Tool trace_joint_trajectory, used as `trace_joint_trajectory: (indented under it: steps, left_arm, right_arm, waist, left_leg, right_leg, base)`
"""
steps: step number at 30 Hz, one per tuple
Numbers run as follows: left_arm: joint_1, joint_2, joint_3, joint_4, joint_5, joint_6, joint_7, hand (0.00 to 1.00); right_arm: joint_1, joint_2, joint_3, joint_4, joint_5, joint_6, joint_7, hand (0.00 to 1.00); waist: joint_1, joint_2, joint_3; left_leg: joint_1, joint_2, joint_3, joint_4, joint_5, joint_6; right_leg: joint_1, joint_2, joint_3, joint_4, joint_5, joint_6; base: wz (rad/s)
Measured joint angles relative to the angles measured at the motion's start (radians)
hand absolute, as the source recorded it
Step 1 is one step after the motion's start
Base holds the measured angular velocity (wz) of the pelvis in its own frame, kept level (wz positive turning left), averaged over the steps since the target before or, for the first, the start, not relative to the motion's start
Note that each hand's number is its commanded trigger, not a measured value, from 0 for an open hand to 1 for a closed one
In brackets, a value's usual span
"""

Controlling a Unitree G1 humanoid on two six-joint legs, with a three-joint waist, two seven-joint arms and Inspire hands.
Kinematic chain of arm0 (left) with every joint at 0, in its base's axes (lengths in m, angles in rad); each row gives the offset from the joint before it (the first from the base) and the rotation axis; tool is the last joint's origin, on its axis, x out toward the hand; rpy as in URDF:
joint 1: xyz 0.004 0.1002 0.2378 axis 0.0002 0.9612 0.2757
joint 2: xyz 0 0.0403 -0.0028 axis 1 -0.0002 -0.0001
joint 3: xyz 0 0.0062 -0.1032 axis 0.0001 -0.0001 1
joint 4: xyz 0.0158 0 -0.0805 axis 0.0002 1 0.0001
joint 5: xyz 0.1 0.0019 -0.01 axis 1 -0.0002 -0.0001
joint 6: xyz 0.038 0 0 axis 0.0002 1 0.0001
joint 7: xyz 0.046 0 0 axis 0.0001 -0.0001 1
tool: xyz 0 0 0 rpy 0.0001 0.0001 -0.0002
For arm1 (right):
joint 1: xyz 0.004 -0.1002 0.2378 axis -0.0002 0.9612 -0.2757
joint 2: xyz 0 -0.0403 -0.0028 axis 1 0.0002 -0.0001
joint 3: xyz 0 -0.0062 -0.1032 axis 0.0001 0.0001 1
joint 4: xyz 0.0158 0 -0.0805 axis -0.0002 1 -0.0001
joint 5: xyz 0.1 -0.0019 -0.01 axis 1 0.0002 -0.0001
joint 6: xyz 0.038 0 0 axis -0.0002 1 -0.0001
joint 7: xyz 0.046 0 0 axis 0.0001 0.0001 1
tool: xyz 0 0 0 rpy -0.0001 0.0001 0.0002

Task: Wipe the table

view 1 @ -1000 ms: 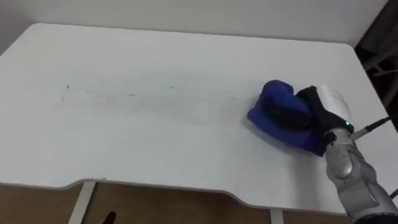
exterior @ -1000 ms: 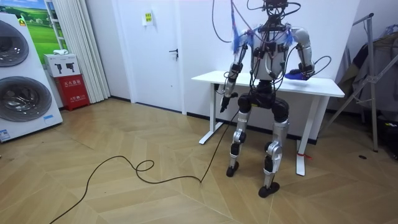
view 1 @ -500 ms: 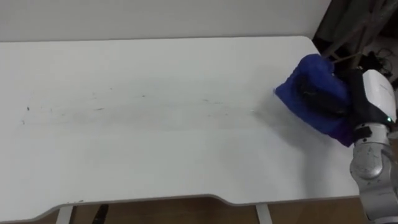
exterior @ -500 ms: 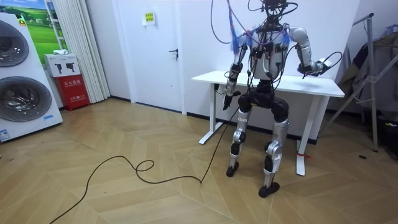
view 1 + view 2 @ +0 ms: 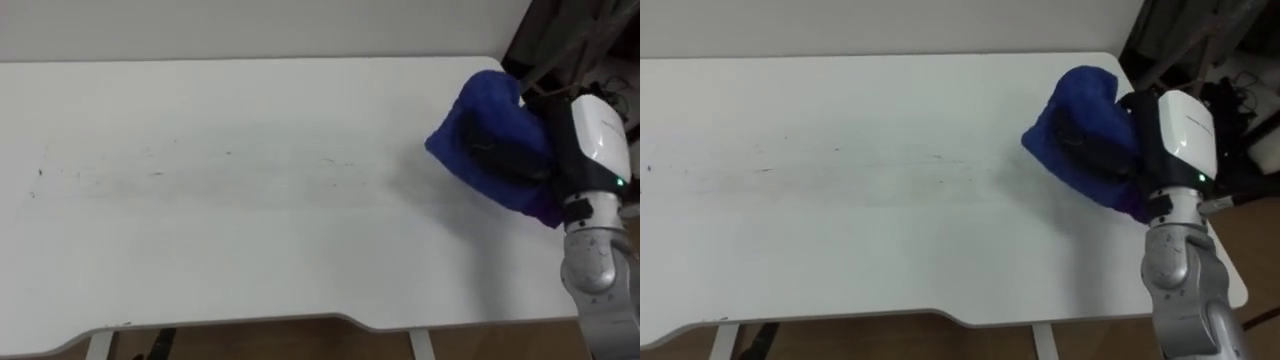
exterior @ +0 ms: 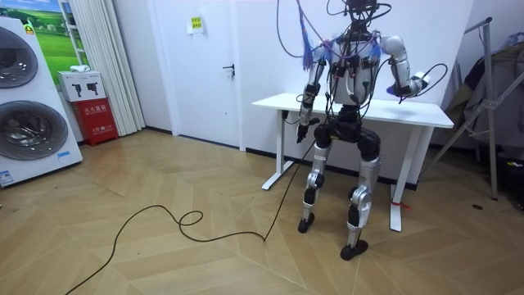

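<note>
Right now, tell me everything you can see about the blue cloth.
The blue cloth is a soft, deep-blue fabric, bunched into a thick crumpled wad. The right hand has its dark fingers curled into it, gripping from the right. It is over the far right end of the white table, casting a faint shadow; whether its lower edge touches the top can't be told.

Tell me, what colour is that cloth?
Deep blue; the cloth shows best in the left eye view.

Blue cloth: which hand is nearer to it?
Right. The right hand grips the blue cloth at the table's right end; the left hand hangs down by the table's other end, apart from it.
</note>
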Motion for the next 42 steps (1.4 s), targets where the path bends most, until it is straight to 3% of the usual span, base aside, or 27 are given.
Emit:
trace_joint_trajectory:
  steps: [6,7,14,15,16,17,25,38,42]
  left_arm:
    - [-0.003,0.001,0.000,0.031,-0.021,-0.003,0.000,0.00]
    - [-0.003,0.002,0.000,0.038,-0.022,-0.003,0.000,0.00]
    - [-0.008,0.004,0.000,0.087,-0.037,-0.003,-0.014,0.00]
    - [-0.008,0.004,0.000,0.091,-0.038,-0.003,-0.019,0.00]
    - [-0.007,0.003,-0.001,0.094,-0.039,-0.003,-0.022,0.00]
    - [-0.005,0.003,-0.001,0.095,-0.039,-0.003,-0.023,0.00]
    - [-0.006,0.002,-0.001,0.094,-0.039,-0.003,-0.025,0.00]
    - [-0.007,0.003,0.001,0.093,-0.038,-0.002,-0.025,0.00]
    - [-0.003,0.003,0.010,0.093,-0.037,-0.003,-0.024,0.00]
  right_arm:
    - [0.002,0.000,0.038,0.000,-0.003,0.000,0.029,1.00]
    - [0.002,0.000,0.041,0.000,-0.003,0.000,0.029,0.85]
    - [0.002,0.000,0.077,0.000,-0.002,-0.004,0.038,0.72]
    - [0.002,0.000,0.082,0.000,-0.003,-0.004,0.039,0.62]
    - [0.002,0.000,0.086,0.000,-0.004,-0.004,0.039,0.20]
    - [0.002,0.000,0.098,0.000,-0.005,-0.004,0.039,0.00]
    - [0.003,0.003,0.115,0.001,-0.007,-0.006,0.061,0.00]
    - [0.009,0.002,0.095,0.001,-0.025,-0.006,0.059,0.00]
    - [0.016,0.002,0.036,0.001,-0.026,-0.042,0.030,0.00]
  waist:
    - [0.003,0.003,0.0013]
    - [0.004,0.003,0.0013]
    - [0.046,-0.004,0.0058]
    - [0.049,-0.005,0.0062]
    - [0.050,-0.005,0.0062]
    - [0.052,-0.004,0.0067]
    - [0.055,-0.002,0.0084]
    - [0.037,-0.007,0.0034]
    - [0.021,-0.007,0.0027]
  left_leg:
    - [-0.002,0.000,-0.001,-0.001,0.000,0.000]
    - [-0.002,0.000,-0.001,0.000,0.000,0.000]
    - [0.002,0.000,-0.003,0.000,0.000,0.000]
    - [0.001,0.000,-0.004,0.000,0.000,0.000]
    - [0.001,0.000,-0.005,0.000,0.000,0.000]
    - [0.000,0.000,-0.007,0.000,0.000,0.000]
    - [-0.004,0.000,-0.010,0.001,0.000,-0.001]
    - [-0.011,0.000,-0.012,0.002,0.000,-0.001]
    - [-0.008,0.000,-0.016,0.007,0.000,-0.001]
  right_leg:
    - [0.005,0.000,-0.001,0.001,0.000,0.000]
    - [0.006,0.000,-0.001,0.001,0.000,0.000]
    - [0.012,0.000,-0.004,0.000,0.000,0.000]
    - [0.013,0.000,-0.007,-0.001,0.000,0.000]
    - [0.013,0.000,-0.009,-0.001,0.000,0.000]
    - [0.014,0.000,-0.010,-0.001,0.000,0.000]
    - [0.013,0.001,-0.014,-0.002,0.000,0.000]
    - [0.007,0.001,-0.020,-0.002,0.000,0.000]
    - [0.014,0.000,-0.025,-0.002,0.000,0.000]
  base:
    - [0.00]
    - [0.00]
    - [0.00]
    - [0.05]
    - [0.06]
    - [0.05]
    - [0.01]
    - [0.00]
    - [0.03]
